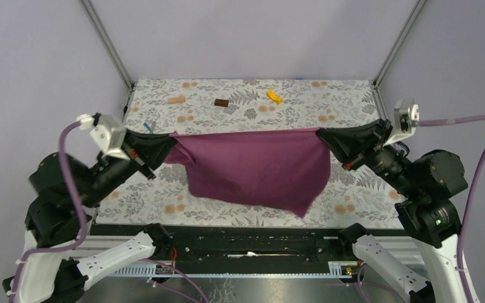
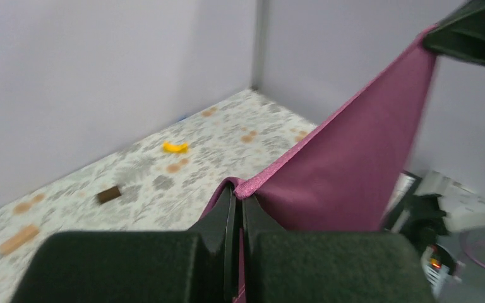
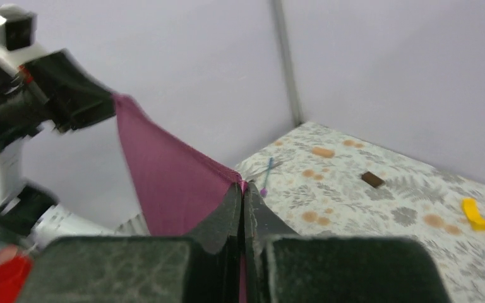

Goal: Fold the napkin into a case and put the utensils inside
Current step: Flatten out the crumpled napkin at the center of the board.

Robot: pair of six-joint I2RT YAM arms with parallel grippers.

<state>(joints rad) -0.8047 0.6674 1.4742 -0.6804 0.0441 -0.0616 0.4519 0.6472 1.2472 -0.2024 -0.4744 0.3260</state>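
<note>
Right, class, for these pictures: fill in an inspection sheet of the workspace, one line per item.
Surface: floral table covering, lying flat.
Job's things: napkin held up by two corners, stretched between the arms, rest hanging down; one slim bluish utensil handle on the covering near the left arm; no second utensil seen.
Clutter: brown block, yellow piece and tan piece along the far side, apart from each other.
Grippers: left gripper shut on one corner; right gripper shut on the other.
Cables: left cable and right cable loop from the wrists, clear of the napkin.
Surroundings: plain pale walls, metal corner posts.
</note>
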